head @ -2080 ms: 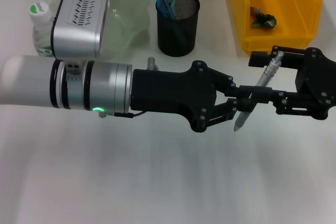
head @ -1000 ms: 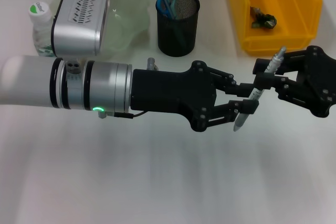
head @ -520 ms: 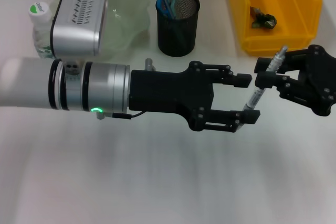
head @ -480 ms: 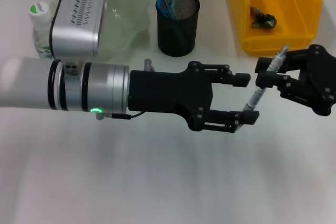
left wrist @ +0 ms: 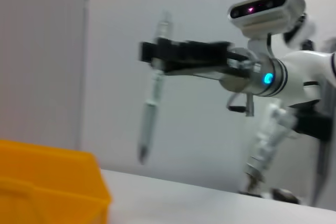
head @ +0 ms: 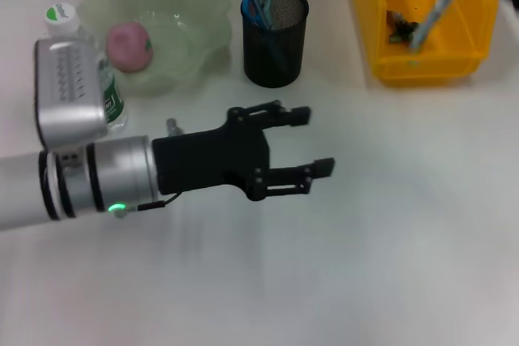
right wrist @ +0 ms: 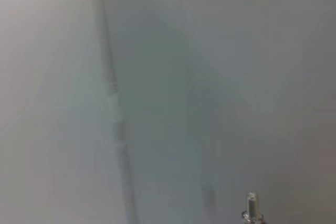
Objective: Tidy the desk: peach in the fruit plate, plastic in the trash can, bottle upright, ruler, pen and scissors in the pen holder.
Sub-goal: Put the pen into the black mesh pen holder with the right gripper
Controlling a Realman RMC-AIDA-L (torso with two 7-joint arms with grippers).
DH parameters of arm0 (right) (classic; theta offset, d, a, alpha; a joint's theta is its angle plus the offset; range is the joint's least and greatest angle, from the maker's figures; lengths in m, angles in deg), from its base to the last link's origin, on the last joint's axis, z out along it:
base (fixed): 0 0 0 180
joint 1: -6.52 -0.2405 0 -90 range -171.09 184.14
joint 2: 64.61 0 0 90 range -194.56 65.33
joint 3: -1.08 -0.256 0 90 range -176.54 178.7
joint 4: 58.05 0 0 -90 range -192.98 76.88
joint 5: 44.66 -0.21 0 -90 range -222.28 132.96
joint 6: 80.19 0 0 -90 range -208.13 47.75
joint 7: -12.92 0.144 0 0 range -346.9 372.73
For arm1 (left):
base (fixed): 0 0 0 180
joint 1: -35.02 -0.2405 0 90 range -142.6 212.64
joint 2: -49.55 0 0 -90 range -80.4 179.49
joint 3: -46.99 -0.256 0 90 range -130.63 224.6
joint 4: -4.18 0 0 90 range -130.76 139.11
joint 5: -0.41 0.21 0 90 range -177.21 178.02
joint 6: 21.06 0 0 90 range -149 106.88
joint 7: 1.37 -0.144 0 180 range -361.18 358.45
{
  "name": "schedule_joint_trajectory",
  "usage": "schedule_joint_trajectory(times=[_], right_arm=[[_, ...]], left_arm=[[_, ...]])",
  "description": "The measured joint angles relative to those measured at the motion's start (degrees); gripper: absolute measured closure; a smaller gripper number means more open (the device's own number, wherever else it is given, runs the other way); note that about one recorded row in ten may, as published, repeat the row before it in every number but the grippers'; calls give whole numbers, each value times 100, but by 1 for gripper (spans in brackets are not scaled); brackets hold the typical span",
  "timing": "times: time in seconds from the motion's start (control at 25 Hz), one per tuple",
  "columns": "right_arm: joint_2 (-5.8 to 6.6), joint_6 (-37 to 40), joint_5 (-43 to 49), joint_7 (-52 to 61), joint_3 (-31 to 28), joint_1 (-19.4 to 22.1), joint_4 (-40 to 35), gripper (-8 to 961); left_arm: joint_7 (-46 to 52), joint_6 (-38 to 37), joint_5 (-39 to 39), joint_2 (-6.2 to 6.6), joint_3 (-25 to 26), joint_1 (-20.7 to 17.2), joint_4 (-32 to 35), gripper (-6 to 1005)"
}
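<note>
Left arm pulled back toward robot since handoff; right arm lifted pen away, up over yellow bin point(head: 422, 30).
Left gripper point(head: 312, 142): fingers spread wide, empty, low over desk point(head: 389, 224).
Right gripper point(left wrist: 157, 56): raised well beyond left gripper, clamped on pen point(left wrist: 149, 114), tip hanging down.
Pen holder point(head: 276, 36): just beyond left gripper.
Peach point(head: 130, 46): in fruit plate point(head: 199, 14).

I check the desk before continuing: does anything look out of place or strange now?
Yes: the pen is in the air above the yellow bin, held by the right gripper, away from the pen holder.
</note>
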Motion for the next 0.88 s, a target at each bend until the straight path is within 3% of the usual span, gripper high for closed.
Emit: schedule_joint_trajectory(times=[0.32,0.48,0.52,0.88], right_arm=[[-108,-2321,-83,251,305,-1147,730,746],[-318,-3181,-92,-372,477,-1677,1162,732],[-434,-3565,-105,-673,573,-1916,1344,729],[-488,-4579,-714,-1586,1064,-2438,2178,697]], left_arm=[[-828,6,-713,-4,-6,-448,-304,208],[-926,42,-884,-2,0,-589,-418,209],[-970,51,-923,1,3,-604,-464,209],[-1105,64,-1044,-4,9,-754,-531,211]])
